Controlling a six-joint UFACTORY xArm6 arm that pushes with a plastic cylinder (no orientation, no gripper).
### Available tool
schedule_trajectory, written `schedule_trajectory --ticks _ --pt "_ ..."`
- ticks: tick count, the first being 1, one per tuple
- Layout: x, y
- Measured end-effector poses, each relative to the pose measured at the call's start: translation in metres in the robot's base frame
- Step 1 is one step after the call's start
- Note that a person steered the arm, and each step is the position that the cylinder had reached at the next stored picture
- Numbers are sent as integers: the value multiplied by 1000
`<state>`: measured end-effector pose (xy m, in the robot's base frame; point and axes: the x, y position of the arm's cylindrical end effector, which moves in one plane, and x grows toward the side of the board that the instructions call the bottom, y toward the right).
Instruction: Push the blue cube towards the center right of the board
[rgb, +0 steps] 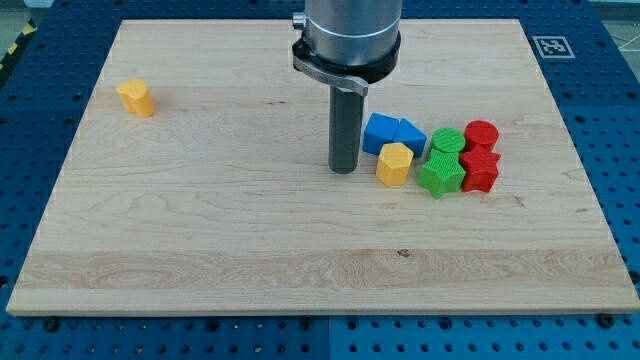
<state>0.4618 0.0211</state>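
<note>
Blue cube (380, 133) sits right of frame centre, among clustered blocks. My tip (344, 170) is just left of it; no pincer fitted, nothing held. Push rightward slowly, staying centred behind cube.

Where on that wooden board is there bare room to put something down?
Wide bare wood lies between the yellow block and my tip, and along the board's bottom. It is crowded right of the tip, around the blue cube.

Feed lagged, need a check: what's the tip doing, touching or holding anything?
My tip: holds nothing; it sits just left of the blue cube and yellow block, contact unclear.
</note>
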Motion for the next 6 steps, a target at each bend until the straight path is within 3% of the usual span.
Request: schedule_trajectory --ticks 6 --pt "-56 38"
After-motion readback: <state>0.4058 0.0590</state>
